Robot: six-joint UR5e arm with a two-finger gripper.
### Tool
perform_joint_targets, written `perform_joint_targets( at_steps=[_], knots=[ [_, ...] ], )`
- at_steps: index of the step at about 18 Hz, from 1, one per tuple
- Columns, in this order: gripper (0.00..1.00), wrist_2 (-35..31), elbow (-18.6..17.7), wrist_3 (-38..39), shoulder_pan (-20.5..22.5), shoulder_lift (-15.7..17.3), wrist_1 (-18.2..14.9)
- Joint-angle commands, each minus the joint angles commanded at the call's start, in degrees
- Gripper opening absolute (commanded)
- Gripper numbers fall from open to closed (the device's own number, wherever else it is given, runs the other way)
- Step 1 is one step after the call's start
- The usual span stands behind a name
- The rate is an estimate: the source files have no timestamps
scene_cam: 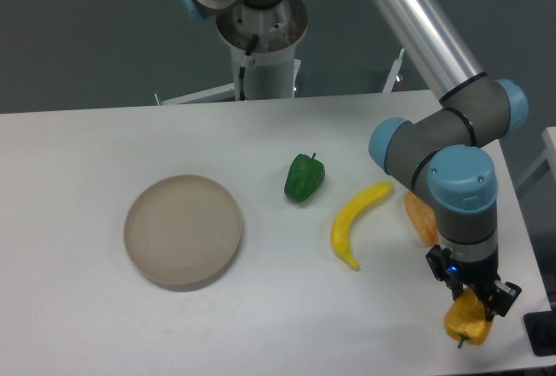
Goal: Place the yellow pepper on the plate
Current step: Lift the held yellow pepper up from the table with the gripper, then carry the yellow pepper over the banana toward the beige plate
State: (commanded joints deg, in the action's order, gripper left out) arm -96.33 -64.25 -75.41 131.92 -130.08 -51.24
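1. Where the white bench [261, 324] reaches its near right corner, the arm ends in the pincer [472, 298].
2. The plate [183, 231] lies bare, well left.
3. The banana [356, 222] sits between green pepper [303, 178] and orange fruit [420, 217].
4. The pincer is clamped on the yellow pepper [466, 318], stem downward.

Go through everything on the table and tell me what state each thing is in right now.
yellow pepper: gripped by the pincer, near the table's front right edge.
pincer: shut on the yellow pepper.
plate: empty, flat on the table.
green pepper: resting free, stem up.
banana: lying free.
orange fruit: lying partly hidden behind the arm.
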Motion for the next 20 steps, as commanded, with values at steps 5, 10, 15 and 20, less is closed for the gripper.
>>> perform_joint_targets(
  at_steps=[5,10,15,20],
  knots=[
    [0.36,-0.09,-0.18,0.79,-0.17,0.26,-0.09],
    [0.36,0.09,-2.37,2.46,-0.7,2.72,-0.35],
    [0.36,0.44,-7.72,4.65,-2.01,9.56,-2.54],
    [0.36,1.84,-17.29,15.26,-5.7,19.05,-5.89]
  ],
)
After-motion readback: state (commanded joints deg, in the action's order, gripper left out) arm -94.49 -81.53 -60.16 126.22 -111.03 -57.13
